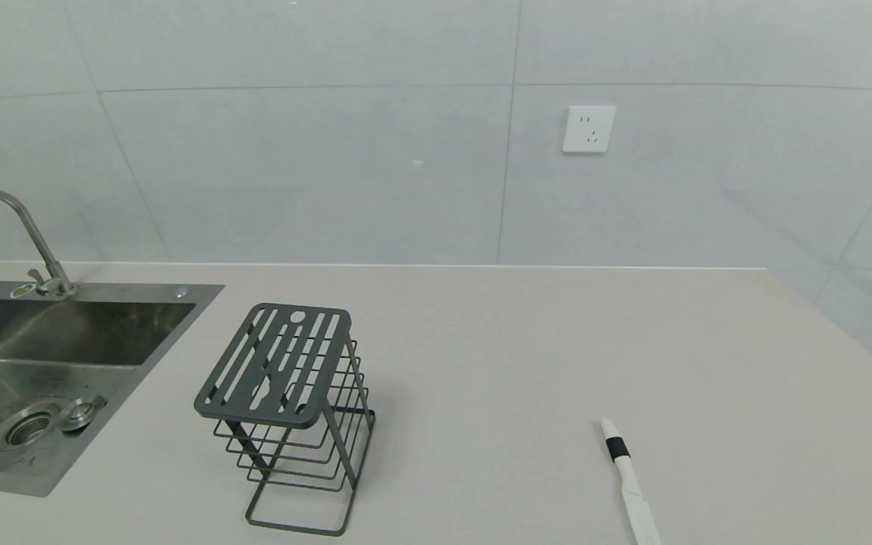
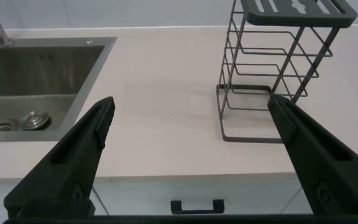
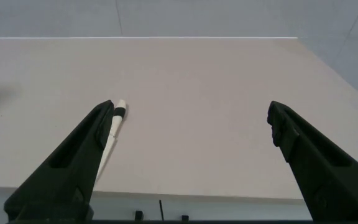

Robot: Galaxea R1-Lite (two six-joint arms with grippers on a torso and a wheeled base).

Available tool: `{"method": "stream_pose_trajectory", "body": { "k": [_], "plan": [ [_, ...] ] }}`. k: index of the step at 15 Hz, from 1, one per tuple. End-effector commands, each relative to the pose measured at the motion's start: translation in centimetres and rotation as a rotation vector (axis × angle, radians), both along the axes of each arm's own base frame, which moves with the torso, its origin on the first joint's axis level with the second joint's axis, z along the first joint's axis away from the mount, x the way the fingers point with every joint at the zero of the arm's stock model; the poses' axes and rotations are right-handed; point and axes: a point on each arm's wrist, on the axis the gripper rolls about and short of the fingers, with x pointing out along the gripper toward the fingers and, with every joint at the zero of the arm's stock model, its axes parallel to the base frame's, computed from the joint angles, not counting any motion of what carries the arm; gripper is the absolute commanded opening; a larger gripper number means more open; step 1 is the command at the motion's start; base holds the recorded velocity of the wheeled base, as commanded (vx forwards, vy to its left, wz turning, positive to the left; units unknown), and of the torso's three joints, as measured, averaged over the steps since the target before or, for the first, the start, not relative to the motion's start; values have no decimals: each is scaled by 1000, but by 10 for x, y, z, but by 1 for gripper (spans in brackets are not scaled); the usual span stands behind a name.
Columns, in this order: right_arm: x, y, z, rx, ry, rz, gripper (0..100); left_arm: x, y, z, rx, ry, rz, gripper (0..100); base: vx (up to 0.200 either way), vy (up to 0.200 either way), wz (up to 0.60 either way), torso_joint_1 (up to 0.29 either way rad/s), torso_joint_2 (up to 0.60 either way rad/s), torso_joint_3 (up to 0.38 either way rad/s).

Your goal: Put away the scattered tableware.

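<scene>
Left end effector [image 2: 191, 101] spread near rack [image 2: 300, 17]

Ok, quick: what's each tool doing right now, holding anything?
Left tool: open, holding nothing.
Right tool: open, holding nothing; the knife is not gripped.

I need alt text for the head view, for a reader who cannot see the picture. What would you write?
A white knife with a black band lies on a beige counter at the robot's right. A dark wire rack with a slotted top stands left of it, beside a steel sink.
</scene>
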Motion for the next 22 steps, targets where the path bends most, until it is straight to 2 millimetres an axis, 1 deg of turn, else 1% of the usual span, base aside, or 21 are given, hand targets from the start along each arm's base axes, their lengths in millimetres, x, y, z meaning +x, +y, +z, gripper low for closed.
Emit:
{"method": "stream_pose_trajectory", "body": {
  "k": [1,5,15,16,17,18,19,20,22],
  "plan": [
    [0,0,0,0,0,1,100,0,0,0,0,1,1,100,0,0,0,80,-129,-61],
    [0,0,0,0,0,3,100,0,0,0,-2,1,-3,100,0,0,0,109,-261,-138],
    [0,0,1,24,-16,1,100,0,0,0,1,1,-4,100,0,0,0,0,0,0],
    [0,0,9,46,-86,4,100,0,0,0,7,0,-3,100,0,0,0,0,0,0],
    [-3,0,23,72,-184,7,100,0,0,0,9,0,-3,100,0,0,0,0,0,0],
    [-5,1,34,74,-224,27,100,0,0,0,9,0,-3,100,0,0,0,0,0,0],
    [-6,2,44,72,-215,103,100,0,0,0,9,2,-3,100,0,0,0,0,0,0],
    [-3,3,51,70,-163,180,100,0,0,0,9,2,-3,100,0,0,0,0,0,0],
    [10,6,66,77,-42,322,100,0,0,0,9,2,-3,100,0,0,0,0,0,0]
  ]
}}
